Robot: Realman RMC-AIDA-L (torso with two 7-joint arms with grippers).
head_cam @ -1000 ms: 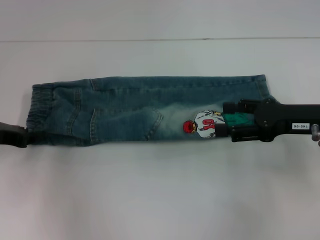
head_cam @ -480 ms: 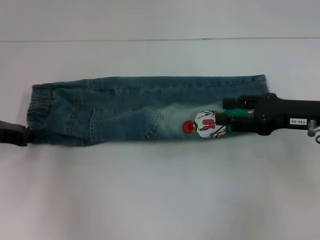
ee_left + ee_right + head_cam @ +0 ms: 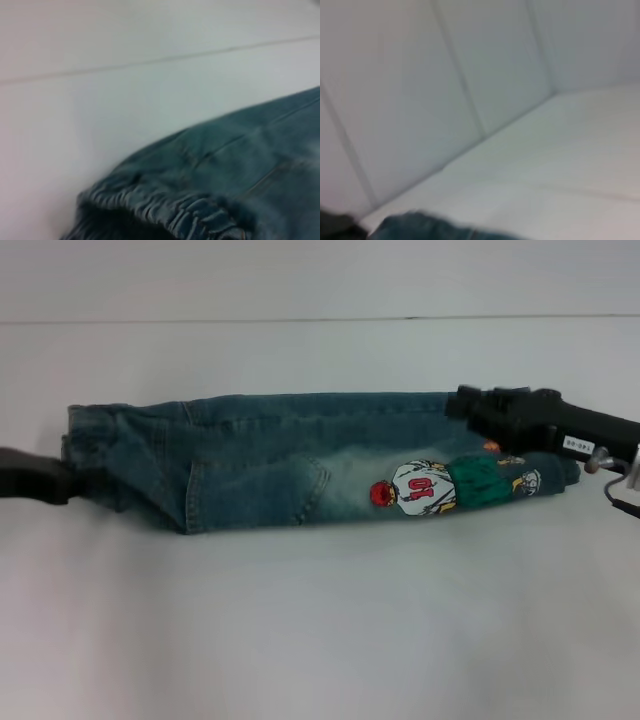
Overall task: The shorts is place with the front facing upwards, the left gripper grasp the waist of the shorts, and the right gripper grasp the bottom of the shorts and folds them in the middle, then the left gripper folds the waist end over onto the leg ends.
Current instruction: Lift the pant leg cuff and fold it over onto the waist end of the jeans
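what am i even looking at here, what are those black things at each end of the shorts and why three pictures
A two-armed robot is folding denim shorts on a white table. The black things are its arms. The left end effector is at the elastic waist; the right end effector is over the leg end, beside the cartoon patch. One picture comes from a head camera looking down. The other two come from wrist cameras, which show the denim close up. The left end effector grips the cloth; whether the right one does isn't visible.
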